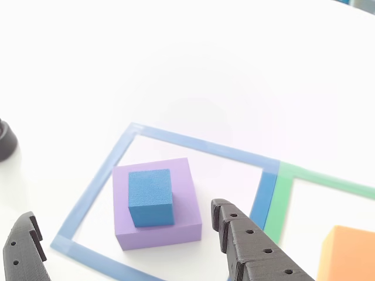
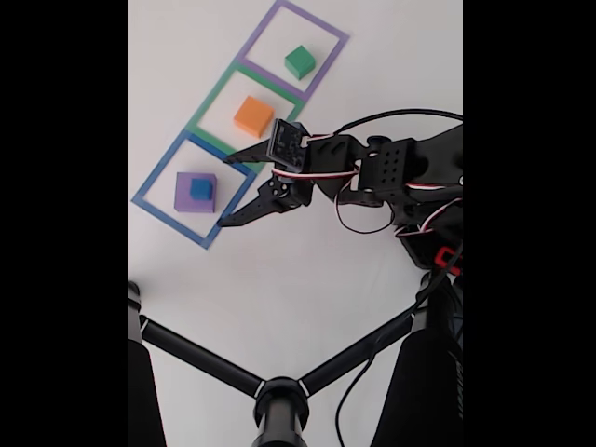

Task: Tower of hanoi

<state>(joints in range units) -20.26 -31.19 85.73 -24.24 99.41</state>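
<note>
The blue cube [image 1: 150, 196] [image 2: 200, 188] sits on top of the purple slab [image 1: 187, 199] [image 2: 183, 196] inside the blue square outline [image 1: 193, 142] [image 2: 158, 172]. The orange block [image 1: 348, 254] [image 2: 253, 116] lies in the green outline [image 1: 281, 196] [image 2: 207, 102]. The green block [image 2: 299, 61] lies in the purple outline [image 2: 328, 28]. My gripper [image 1: 122, 212] [image 2: 224, 191] is open and empty. In the fixed view its fingertips point at the stack from the right, one on each side of the blue outline's edge, apart from the blocks.
A black stand with three legs [image 2: 270, 391] spreads across the near part of the white table. The arm's body and cables [image 2: 400, 177] are at the right in the fixed view. A black round object [image 1: 4, 140] sits at the left edge of the other view.
</note>
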